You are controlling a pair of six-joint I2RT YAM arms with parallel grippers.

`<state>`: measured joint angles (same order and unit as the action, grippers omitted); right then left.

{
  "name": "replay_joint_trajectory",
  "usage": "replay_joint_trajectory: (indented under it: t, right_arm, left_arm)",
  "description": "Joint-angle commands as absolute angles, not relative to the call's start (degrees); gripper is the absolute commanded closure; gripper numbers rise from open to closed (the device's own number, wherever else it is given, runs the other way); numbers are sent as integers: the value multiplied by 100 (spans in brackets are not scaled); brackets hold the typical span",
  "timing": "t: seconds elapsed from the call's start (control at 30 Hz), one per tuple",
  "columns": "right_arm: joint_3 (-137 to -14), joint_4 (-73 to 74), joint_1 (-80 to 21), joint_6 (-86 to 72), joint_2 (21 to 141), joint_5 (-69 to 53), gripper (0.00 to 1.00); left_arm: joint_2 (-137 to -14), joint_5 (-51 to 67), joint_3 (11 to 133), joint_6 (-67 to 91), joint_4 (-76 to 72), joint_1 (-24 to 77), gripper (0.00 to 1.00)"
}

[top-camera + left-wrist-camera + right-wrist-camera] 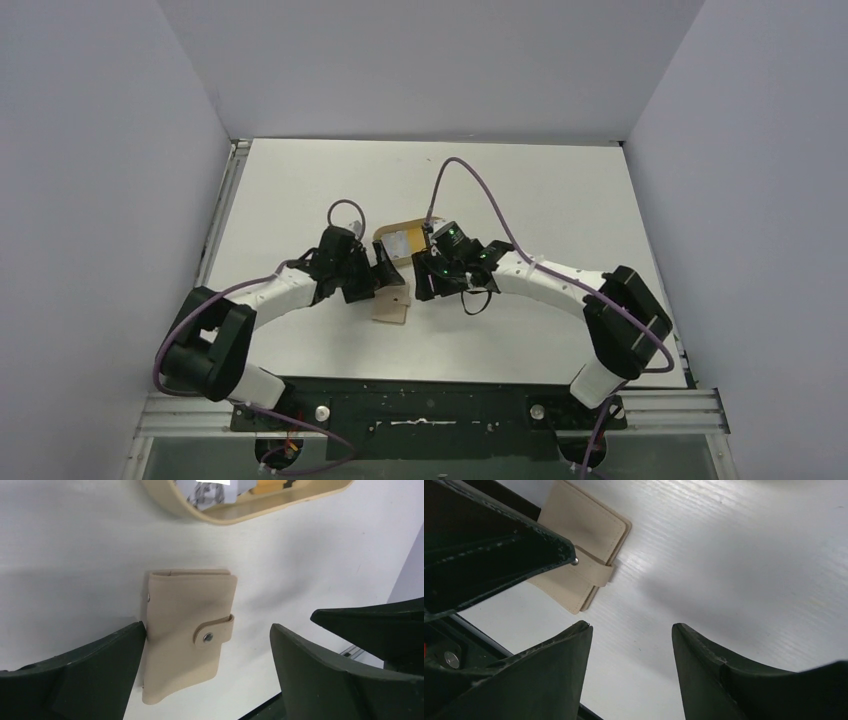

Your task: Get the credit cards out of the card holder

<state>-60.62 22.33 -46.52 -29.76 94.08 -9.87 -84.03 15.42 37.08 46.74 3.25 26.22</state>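
Dark fingers (95, 675) of the left gripper (206, 627) crowd the bottom of the left wrist view. They are spread wide and grip nothing. The white table (560, 190) carries everything else. The left arm (270, 295) and right arm (545, 280) curve inward from the near edge, and their wrists almost meet at the middle.

Beyond the grippers sits an oval tan tray (225, 517) with a raised rim. A pale rectangle (400, 243) lies in it. Whether it is one of the credit cards cannot be told, because the wrist view cuts the tray off.

Just on the near side of the tray lies the card holder (185, 600), flat on the table and folded shut. Its strap (217, 630) is wrapped over the edge and fastened by the snap button (208, 637). The card holder sits between the left gripper's parted fingers. One finger is just beside its edge, and contact there cannot be told.

The right gripper (631, 625) is beside the card holder with its jaws apart over bare table, holding nothing.
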Motion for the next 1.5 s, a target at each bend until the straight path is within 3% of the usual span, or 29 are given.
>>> replay_joint_trajectory:
  t: [0.0, 0.07, 0.3, 0.47, 0.73, 0.9, 1.47]
  right_arm:
    - [-5964, 1938, -4404, -2815, 8764, -976, 38]
    - [-5879, 1887, -4264, -2780, 8598, -1039, 36]
    - [-5531, 1475, -3796, -2685, 7966, -1533, 1]
    - [-5611, 1649, -3568, -2623, 7621, -1138, 0]
    - [-5639, 2232, -3265, -2564, 7010, 1046, 0]
    - [-5436, 2348, -3113, -2450, 6505, 1818, 0]
    - [-4829, 2007, -2914, -2289, 6008, 1422, 0]
  left_arm:
    - [-8254, 1348, 4334, 4285, 694, 2607, 3]
    - [-8099, 1066, 4595, 4046, 1107, 2555, 3]
    - [-7143, 815, 5025, 3184, 1884, 1983, 3]
    - [-6332, 632, 5178, 2562, 2193, 1221, 3]
    - [-5528, 1016, 5012, 2072, 1994, -151, 3]
    - [-5415, 938, 5138, 1850, 2213, -340, 3]
    - [-5162, 1032, 5025, 1923, 2288, -399, 3]
